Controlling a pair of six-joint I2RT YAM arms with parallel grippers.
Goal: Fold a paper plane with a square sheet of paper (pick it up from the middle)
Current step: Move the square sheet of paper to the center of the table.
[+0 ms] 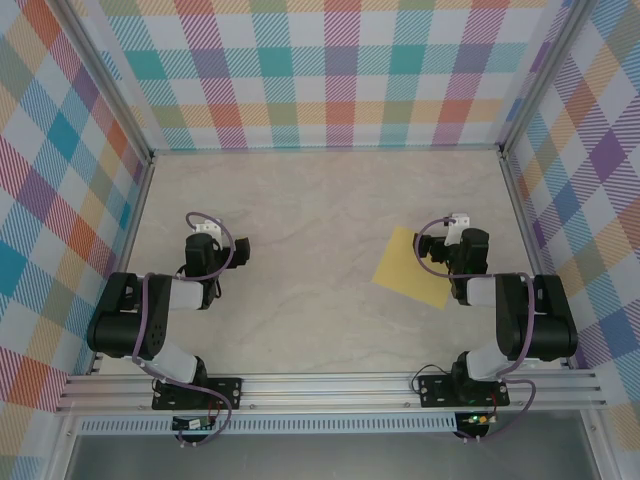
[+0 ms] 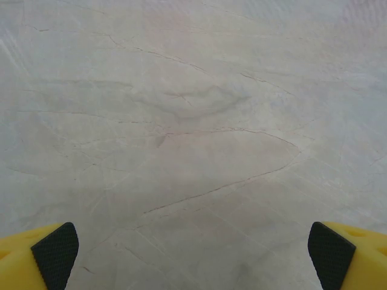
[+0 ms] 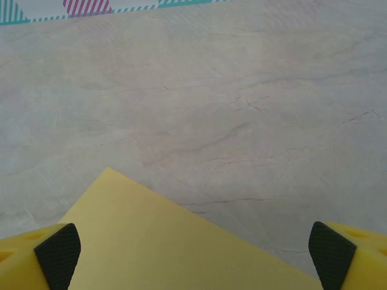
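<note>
Arms folded low; left pincer point(image 2: 193, 257) and right pincer point(image 3: 193, 257) gape empty, the right above the flat square yellow paper sheet point(image 1: 413, 268) near the marbled tabletop's point(image 1: 300, 220) right edge; plaid walls point(image 1: 340, 70) surround.

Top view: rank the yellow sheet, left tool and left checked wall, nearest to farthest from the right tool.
1. yellow sheet, partly beneath the right tool.
2. left tool, far over on the left side.
3. left checked wall, beyond it, farthest left.
</note>
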